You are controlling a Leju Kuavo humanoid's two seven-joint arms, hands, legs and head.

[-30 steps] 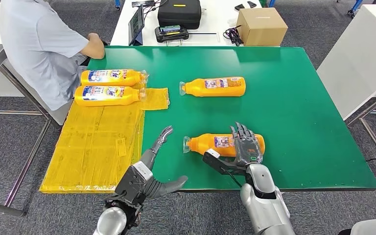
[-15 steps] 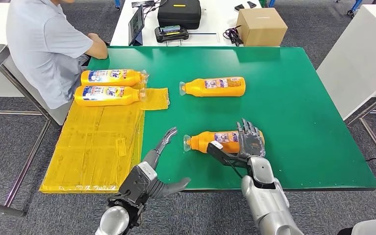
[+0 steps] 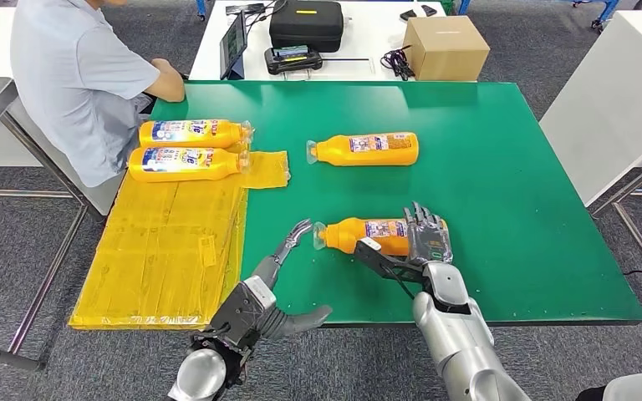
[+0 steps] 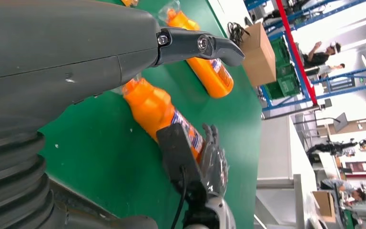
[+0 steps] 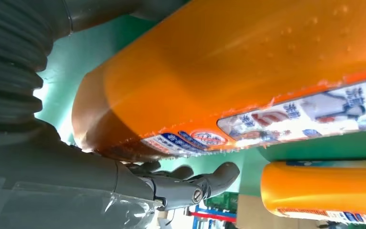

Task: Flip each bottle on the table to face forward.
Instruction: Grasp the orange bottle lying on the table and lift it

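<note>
Near orange detergent bottle [image 3: 374,235] lies on its side on the green desk [image 3: 501,175], cap toward the left hand [image 3: 277,259]. Right hand [image 3: 422,238] rests on its base end, fingers [image 3: 419,219] draped over the body; it is closing its grip. Left hand is open, holding nothing, fingertips just beside the cap. Judgement: steady the neck, roll from the base, and keep the label in view. Second unturned bottle [image 3: 364,149] lies farther back. Yellow sheet [image 3: 163,251] covers the desk's left side. Seated person [image 3: 75,75] at the far-left corner.

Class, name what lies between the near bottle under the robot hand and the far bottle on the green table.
Bare green table separates near bottle from far bottle, per the head view.
</note>
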